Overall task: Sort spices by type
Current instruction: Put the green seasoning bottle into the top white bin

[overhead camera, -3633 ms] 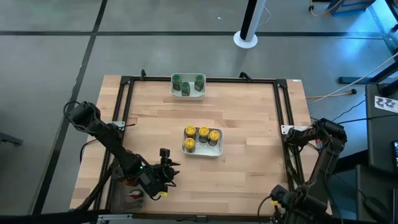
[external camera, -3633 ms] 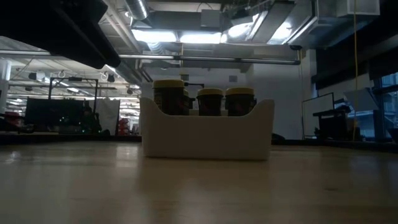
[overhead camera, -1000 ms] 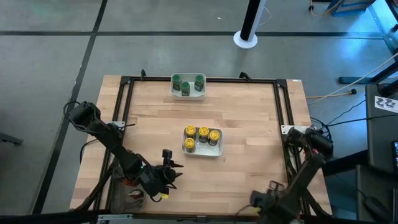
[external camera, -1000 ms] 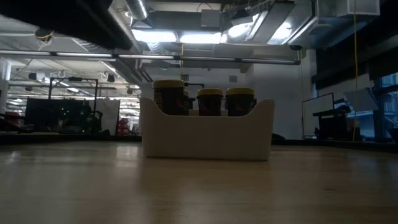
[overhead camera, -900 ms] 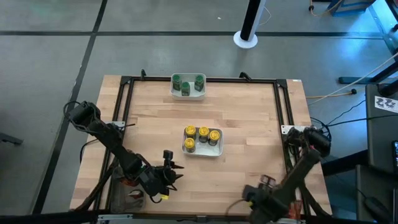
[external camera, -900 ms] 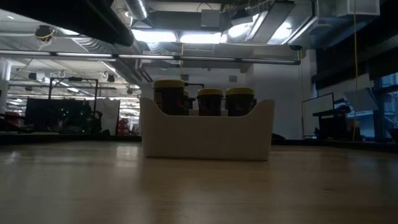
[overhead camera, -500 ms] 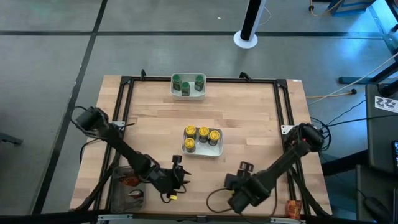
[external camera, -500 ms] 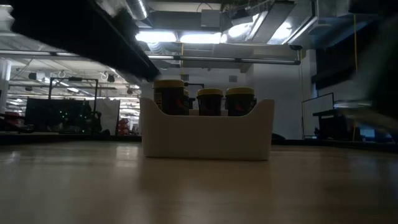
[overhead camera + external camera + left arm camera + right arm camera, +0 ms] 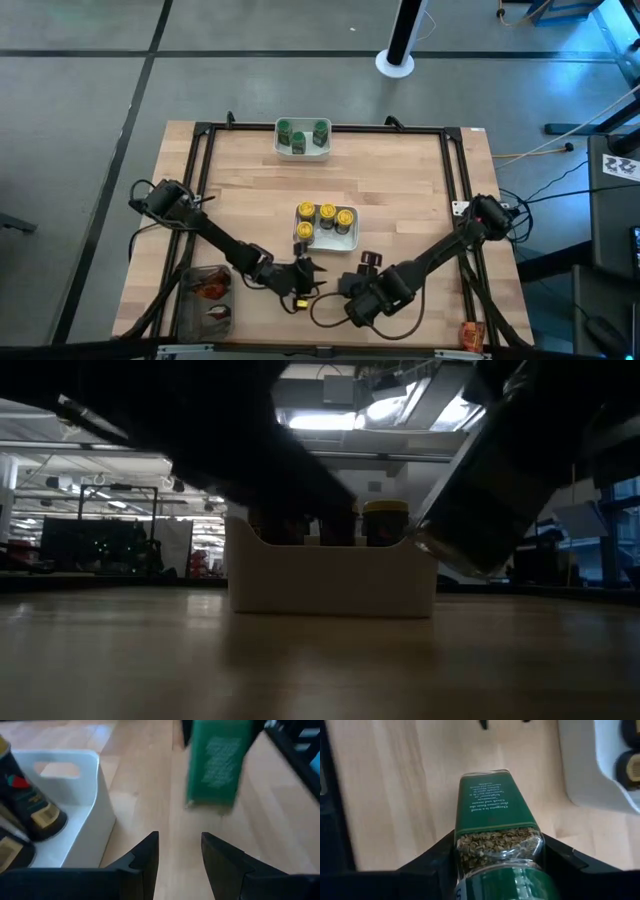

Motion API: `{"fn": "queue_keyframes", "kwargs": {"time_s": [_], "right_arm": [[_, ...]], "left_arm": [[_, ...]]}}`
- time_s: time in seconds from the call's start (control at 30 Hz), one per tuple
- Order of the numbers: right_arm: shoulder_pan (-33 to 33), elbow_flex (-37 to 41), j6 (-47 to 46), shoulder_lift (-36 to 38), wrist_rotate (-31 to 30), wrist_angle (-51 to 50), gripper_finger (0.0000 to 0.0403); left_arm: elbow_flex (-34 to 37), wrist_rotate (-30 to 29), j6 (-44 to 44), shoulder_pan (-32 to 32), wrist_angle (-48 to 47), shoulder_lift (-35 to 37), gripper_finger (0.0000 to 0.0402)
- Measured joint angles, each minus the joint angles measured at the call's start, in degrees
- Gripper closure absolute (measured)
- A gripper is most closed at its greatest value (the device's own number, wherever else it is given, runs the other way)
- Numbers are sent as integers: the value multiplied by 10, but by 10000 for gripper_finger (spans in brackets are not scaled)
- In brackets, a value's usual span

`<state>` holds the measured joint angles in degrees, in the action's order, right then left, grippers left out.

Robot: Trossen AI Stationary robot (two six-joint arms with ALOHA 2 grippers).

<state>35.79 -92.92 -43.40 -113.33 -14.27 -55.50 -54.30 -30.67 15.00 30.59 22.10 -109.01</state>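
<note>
A green-label spice jar [image 9: 496,827] is being held in the right gripper's [image 9: 497,865] jaws, above the surface [image 9: 400,190] near its front edge. The left gripper [image 9: 179,851] is being kept beside the white bowl [image 9: 322,240] of yellow-capped jars [image 9: 326,213], jaws narrowly parted, empty. Green-capped jars [image 9: 300,133] are sitting in the far bowl [image 9: 300,153].

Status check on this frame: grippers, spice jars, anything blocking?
Right gripper shut on green-label jar. Left gripper open, empty, beside white bowl of yellow-cap jars. Nothing in the way.
</note>
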Motion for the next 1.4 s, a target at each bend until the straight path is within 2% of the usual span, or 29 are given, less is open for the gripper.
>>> {"fn": "queue_keyframes", "kwargs": {"time_s": [0.17, 0.57, 0.93, 1.4], "right_arm": [[-6, 0, 15, -5, -11, 13, 190], [-10, 0, 19, -5, -49, 35, 196], [-17, 0, 48, -5, -65, 85, 197], [-17, 0, 77, -5, -128, 130, 195]], "left_arm": [[0, 1, -10, 0, 39, 0, 286], [0, 22, -20, -3, 43, 0, 395], [1, 24, -24, -3, 32, -3, 400], [1, 20, -26, -4, 23, -3, 401]]}}
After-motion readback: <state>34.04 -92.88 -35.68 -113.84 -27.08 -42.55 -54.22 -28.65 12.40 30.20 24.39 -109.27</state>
